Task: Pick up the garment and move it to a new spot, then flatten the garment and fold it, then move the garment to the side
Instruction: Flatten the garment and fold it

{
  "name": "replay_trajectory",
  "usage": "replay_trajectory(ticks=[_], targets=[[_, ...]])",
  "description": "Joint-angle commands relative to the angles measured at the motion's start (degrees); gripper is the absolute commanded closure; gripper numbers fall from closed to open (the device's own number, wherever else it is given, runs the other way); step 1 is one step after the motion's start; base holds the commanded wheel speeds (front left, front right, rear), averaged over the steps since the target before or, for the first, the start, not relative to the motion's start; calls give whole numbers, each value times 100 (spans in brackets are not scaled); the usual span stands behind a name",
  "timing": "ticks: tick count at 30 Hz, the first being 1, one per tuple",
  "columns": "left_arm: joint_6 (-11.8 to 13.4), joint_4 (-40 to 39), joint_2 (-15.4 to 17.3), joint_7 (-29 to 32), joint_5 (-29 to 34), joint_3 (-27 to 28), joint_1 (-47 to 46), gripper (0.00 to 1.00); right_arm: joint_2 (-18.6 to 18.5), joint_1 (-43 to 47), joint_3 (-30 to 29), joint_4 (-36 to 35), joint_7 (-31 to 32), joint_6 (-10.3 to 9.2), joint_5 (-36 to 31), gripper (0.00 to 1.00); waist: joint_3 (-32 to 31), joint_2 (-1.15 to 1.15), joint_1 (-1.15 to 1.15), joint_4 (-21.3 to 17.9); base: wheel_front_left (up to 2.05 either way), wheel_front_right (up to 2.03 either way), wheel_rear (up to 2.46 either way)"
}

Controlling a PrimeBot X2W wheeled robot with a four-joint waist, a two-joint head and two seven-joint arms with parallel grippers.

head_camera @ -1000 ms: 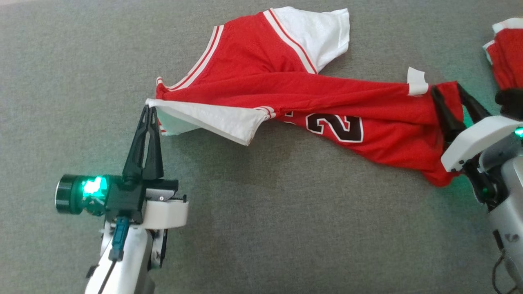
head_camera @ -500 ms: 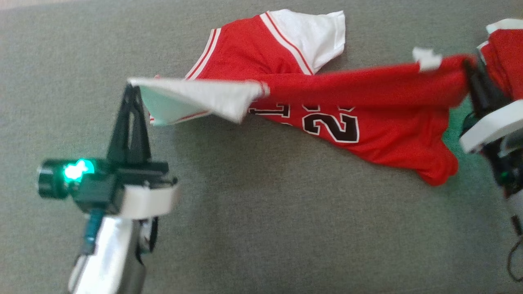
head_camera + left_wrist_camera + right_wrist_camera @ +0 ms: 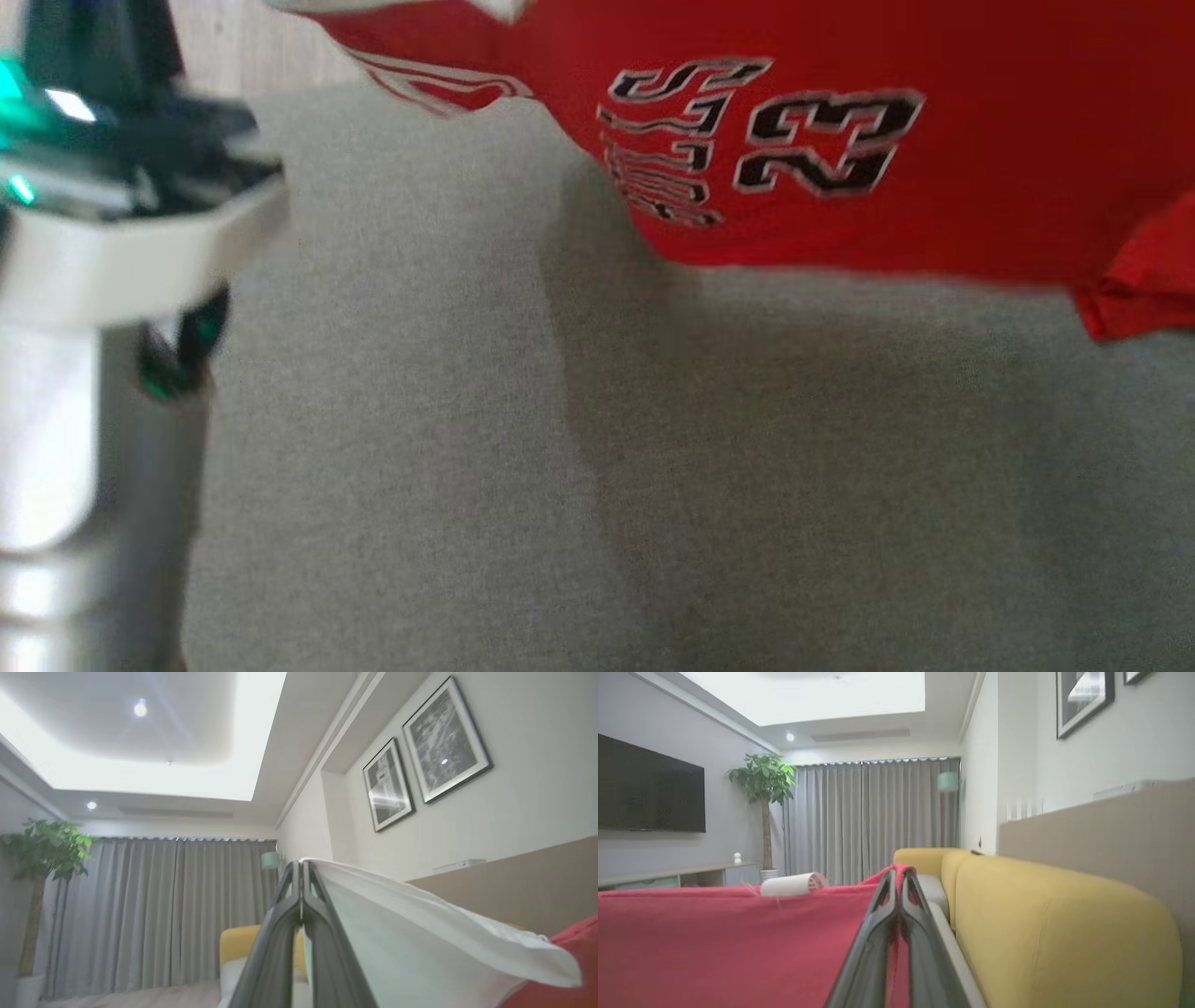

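Garment [image 3: 980, 159] up across the top of the head view, red, its long axis running from the robot's left to its right and off the right edge. The number 23 [image 3: 826, 140] lies sideways in black with a white outline. The lettering [image 3: 667, 140] just left of it is too blurred to read. Striped trim [image 3: 439, 86] shows at the upper left. Below the cloth lies the grey surface [image 3: 420, 467], with the garment's shadow on it. The left arm [image 3: 56, 420], pale with a green glow at the wrist, rises at the left edge.

Over to the left wrist view: the left pincer [image 3: 300, 863] has its two dark fingers pressed together on the edge of the white sleeve [image 3: 420, 924]. The sleeve runs away to the right, with red cloth following at the lower right corner. Behind it are a grey curtain [image 3: 154, 914], a plant [image 3: 46, 851] and two framed pictures [image 3: 444, 742] on the wall.

Right wrist view now: the right pincer [image 3: 899, 870] is clamped tight on a red fold, and the garment stretches out to that view's left. A small white tag [image 3: 791, 884] sits rolled on its top edge. A yellow sofa [image 3: 1064, 924] stands just to the right, and a dark television [image 3: 649, 788] hangs on the far wall.
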Motion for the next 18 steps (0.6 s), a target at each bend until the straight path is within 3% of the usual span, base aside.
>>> replay_trajectory(ticks=[1, 7, 13, 18], targets=[[-68, -329, 301, 216, -20, 231, -689, 100, -237, -339, -181, -365, 156, -4, -94, 100, -218, 0, 1, 17, 0, 0, 0], [-215, -161, 409, 741, -31, 55, -1805, 100, -277, -886, -315, -452, 571, -4, -277, 100, -258, 0, 1, 131, 0, 0, 0], [-322, 959, 454, 1241, -149, -83, -2849, 100, -159, -1671, 62, 240, 967, -4, -364, 100, 231, 0, 1, 281, 0, 0, 0], [-384, 2058, 421, 1006, -94, -212, -3601, 100, 58, -2437, 526, 1003, 880, -4, -501, 100, 900, 0, 1, 406, 0, 0, 0]])
